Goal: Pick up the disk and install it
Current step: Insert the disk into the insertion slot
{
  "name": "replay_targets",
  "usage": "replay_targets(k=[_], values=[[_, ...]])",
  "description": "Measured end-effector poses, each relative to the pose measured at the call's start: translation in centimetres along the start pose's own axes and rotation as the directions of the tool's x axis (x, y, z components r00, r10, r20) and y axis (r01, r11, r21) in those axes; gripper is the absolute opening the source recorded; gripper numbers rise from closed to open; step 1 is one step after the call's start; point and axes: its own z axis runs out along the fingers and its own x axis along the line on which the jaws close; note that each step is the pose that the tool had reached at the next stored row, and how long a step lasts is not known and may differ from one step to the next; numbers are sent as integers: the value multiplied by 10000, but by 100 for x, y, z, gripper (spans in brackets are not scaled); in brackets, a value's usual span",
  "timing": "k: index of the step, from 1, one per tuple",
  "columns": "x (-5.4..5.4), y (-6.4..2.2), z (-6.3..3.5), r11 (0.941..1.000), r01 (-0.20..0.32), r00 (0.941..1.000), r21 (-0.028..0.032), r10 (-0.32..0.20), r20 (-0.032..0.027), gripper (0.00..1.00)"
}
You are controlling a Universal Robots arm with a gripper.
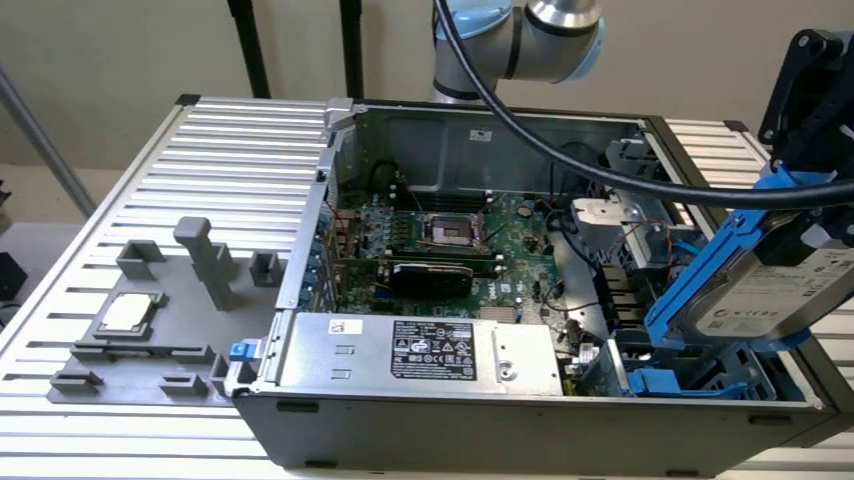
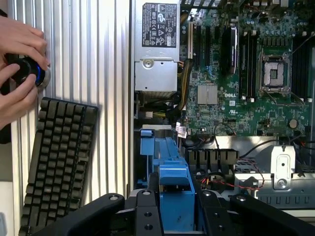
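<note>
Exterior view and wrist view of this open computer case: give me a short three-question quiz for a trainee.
1. True or false: the rectangular silver-grey metal disk in its bright blue plastic carrier lies flat, with nothing holding it.
2. What is the black claw shut on? A the disk's carrier; B a black keyboard; C a green circuit board.
3. Fill in: the small square silver processor chip sits to the exterior view's ____ of the open grey metal computer case.
Key: 1 false; 2 A; 3 left.
</note>
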Motion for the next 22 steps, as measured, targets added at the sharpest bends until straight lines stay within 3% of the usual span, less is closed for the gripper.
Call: replay_targets(k=[5, 22], values=[[-3, 38, 10, 10000, 1, 10000, 4, -1, -1, 33], [-34, 62, 273, 10000, 9, 10000, 3, -9, -5, 33]])
